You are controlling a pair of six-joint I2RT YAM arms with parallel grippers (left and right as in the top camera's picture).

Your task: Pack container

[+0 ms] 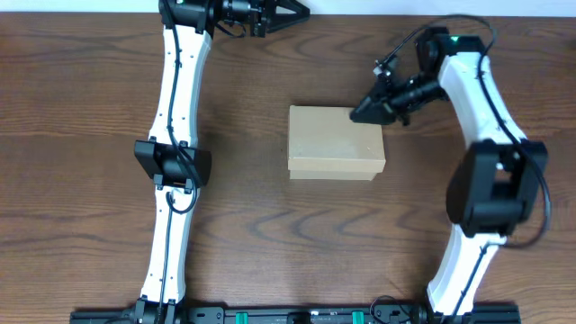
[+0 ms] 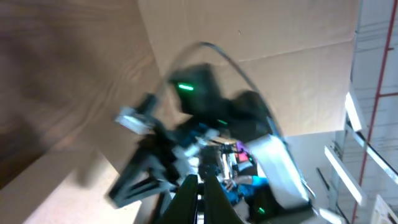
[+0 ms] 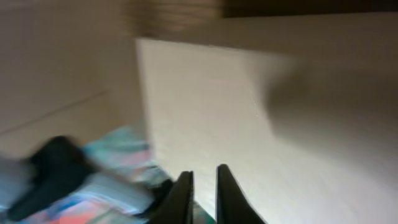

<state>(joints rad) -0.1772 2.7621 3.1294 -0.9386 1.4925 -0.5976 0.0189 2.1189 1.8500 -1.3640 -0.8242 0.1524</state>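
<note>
The container (image 1: 335,142) sits shut mid-table. The right claw (image 1: 360,112), nearly clenched and empty, hangs at its one o'clock corner. The left claw (image 1: 297,11) is clenched at twelve o'clock.

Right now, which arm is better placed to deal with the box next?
The right arm. Its fingers sit just off the box's far right corner, pointed at it. The left arm's fingers are up at the far edge of the table, clearly apart from the box.
</note>
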